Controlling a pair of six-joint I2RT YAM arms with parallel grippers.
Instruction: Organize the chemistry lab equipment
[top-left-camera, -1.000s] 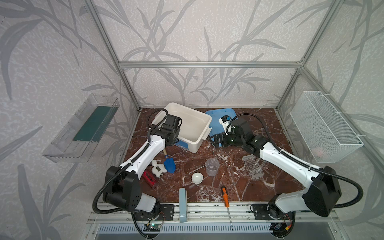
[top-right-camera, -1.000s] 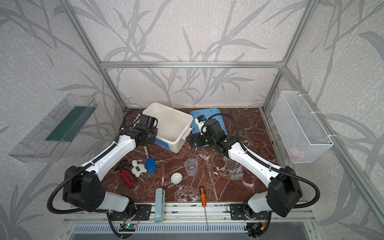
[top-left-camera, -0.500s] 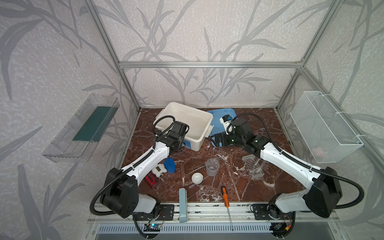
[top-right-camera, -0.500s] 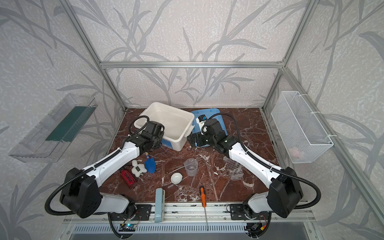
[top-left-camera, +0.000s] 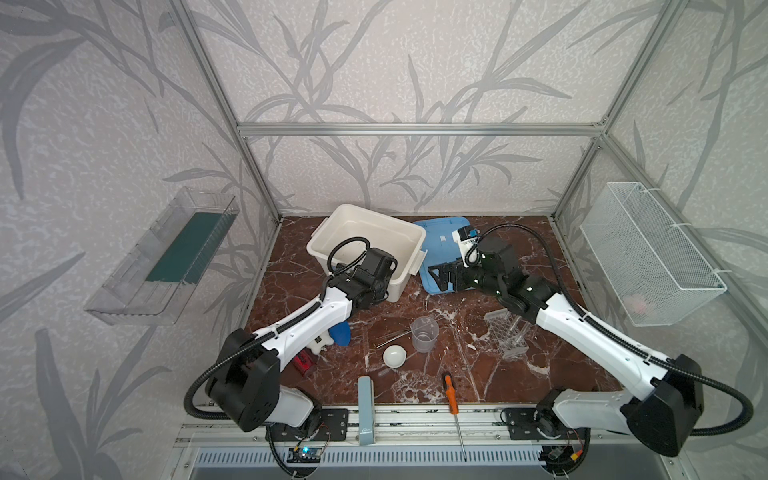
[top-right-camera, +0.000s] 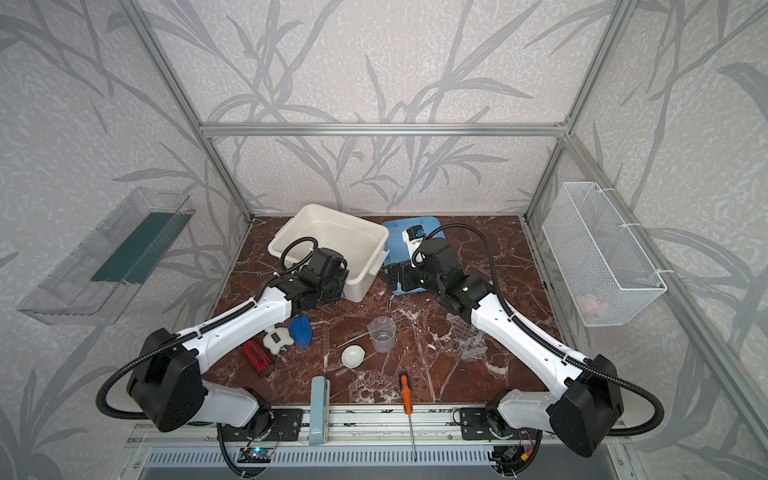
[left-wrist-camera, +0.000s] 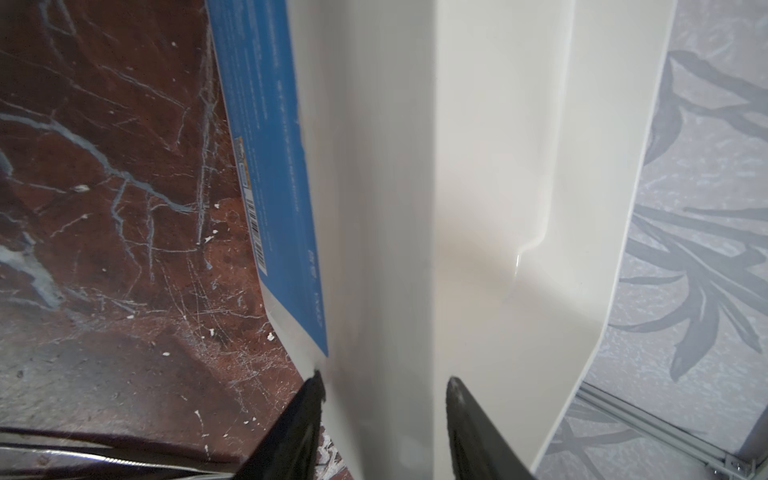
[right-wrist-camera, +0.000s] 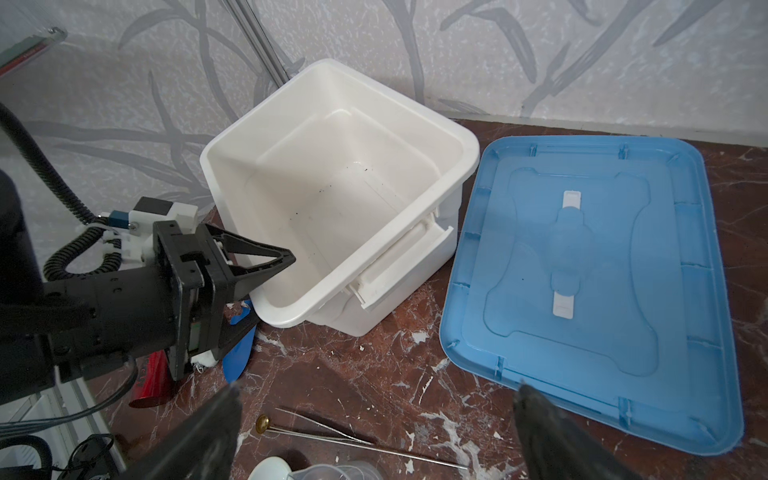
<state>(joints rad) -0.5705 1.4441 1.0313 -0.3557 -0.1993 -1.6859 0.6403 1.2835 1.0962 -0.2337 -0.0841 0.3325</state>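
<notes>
Near right gripper (right-wrist-camera: 378, 386) (jaws wide apart), thin rods (right-wrist-camera: 353, 446); left gripper (left-wrist-camera: 384, 379) parted astride bin rim (left-wrist-camera: 478, 124)

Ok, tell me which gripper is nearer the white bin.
Left. The left gripper has its jaws straddling the white bin's near rim; the right gripper hovers apart from it, open, above the blue lid's near edge.

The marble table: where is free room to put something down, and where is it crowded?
Bare: the table at its back right corner, beside the blue lid; the front strip right of the screwdriver; inside the white bin. Crowded: the middle, around beaker, dish and rack.
</notes>
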